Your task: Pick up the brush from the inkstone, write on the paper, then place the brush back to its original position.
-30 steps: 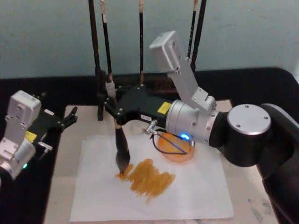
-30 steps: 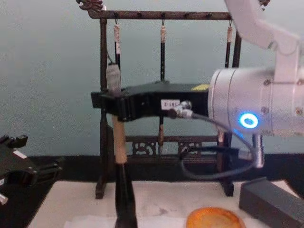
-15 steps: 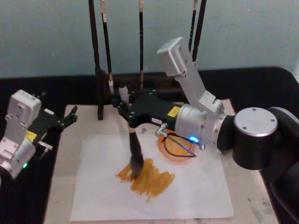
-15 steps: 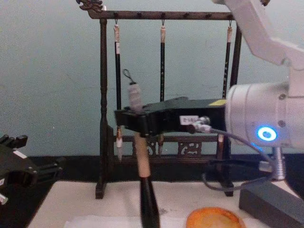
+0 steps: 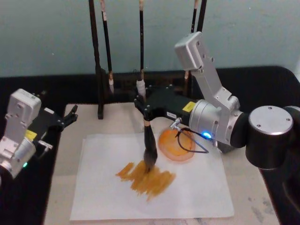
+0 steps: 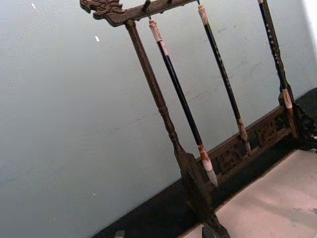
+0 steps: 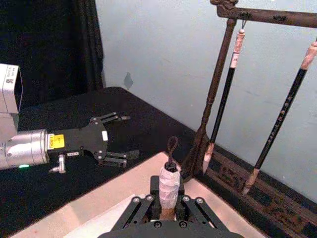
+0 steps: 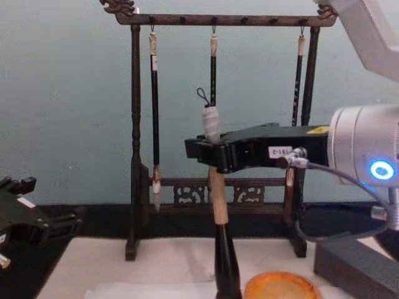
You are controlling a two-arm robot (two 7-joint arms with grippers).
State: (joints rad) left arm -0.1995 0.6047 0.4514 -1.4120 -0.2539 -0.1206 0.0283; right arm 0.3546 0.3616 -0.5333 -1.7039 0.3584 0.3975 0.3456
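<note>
My right gripper [image 5: 144, 107] is shut on the tan handle of the brush [image 5: 149, 146] and holds it upright. The brush's bristles touch the paper [image 5: 197, 197] at the upper edge of an orange-brown patch of strokes [image 5: 147, 178]. The orange inkstone [image 5: 177, 145] lies just right of the brush. From the chest, the brush [image 8: 216, 199] hangs from the right gripper [image 8: 212, 152], with the inkstone [image 8: 278, 286] beside it. The right wrist view looks down on the brush's whitish cap [image 7: 169, 184]. My left gripper [image 5: 68, 119] rests open at the mat's left edge, and its spread fingers [image 7: 116, 138] hold nothing.
A dark wooden stand [image 8: 212, 18] with three thin hanging brushes rises behind the paper and appears as the stand [image 6: 163, 114] from the left wrist. A dark grey block [image 8: 358, 265] sits at the right. A cream mat [image 5: 61, 187] lies under the paper.
My right gripper has carried the brush to the right across the paper, from the left end of the strokes toward the inkstone. The left arm has stayed put.
</note>
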